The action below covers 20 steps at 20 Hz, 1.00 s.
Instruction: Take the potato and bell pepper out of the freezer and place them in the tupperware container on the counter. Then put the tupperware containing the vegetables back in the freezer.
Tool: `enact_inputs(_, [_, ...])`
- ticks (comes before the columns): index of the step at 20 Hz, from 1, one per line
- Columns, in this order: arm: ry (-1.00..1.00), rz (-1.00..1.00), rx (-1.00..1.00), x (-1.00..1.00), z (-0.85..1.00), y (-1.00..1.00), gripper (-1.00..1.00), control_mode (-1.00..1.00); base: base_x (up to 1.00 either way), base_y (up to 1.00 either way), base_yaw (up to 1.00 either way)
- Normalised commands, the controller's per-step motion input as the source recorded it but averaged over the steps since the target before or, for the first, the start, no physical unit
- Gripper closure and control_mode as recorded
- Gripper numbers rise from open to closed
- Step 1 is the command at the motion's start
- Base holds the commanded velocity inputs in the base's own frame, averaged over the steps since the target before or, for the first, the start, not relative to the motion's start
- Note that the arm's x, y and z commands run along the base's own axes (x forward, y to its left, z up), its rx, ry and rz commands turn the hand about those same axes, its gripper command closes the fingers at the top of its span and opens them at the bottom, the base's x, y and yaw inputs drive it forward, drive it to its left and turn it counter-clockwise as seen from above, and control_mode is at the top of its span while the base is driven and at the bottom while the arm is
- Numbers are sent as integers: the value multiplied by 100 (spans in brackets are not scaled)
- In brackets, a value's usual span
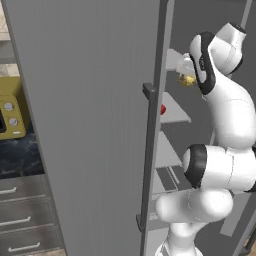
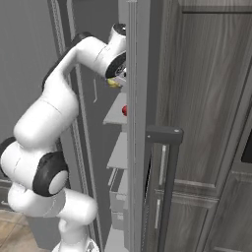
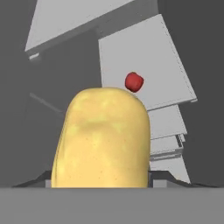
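Observation:
The yellow potato (image 3: 103, 140) sits between my gripper's (image 3: 101, 179) dark fingertips, which press on its two sides, and it hangs in the air between the freezer's shelves. From the base views the potato (image 1: 187, 79) (image 2: 114, 82) shows just under the hand (image 1: 186, 69) (image 2: 118, 75), inside the open freezer. A small red bell pepper (image 3: 134, 82) (image 1: 163, 109) (image 2: 124, 110) lies on the grey shelf (image 3: 148, 65) below and beyond the potato. The tupperware container is out of view.
The freezer's tall grey door (image 1: 85, 125) stands open to my left, with its bar handle (image 1: 150, 155). Behind it are an olive oven (image 1: 10, 112), the black counter (image 1: 20, 155) and grey drawers (image 1: 25, 215). Dark wood-grain cabinets (image 2: 206, 98) stand to the right.

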Motion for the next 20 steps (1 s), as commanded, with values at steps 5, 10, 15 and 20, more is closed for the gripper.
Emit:
enact_inputs(5, [-14, -10, -1, -100, -9, 4, 100, -100, 0, 0, 0])
enact_inputs(10, [0, -9, -1, -88, 0, 0, 100, -100, 0, 0, 0])
enact_inputs(15, [0, -10, 0, -57, 8, 0, 100, -100, 0, 0, 0])
enact_inputs(20, [0, -11, -1, -35, 19, 3, 100, -100, 0, 0, 0])
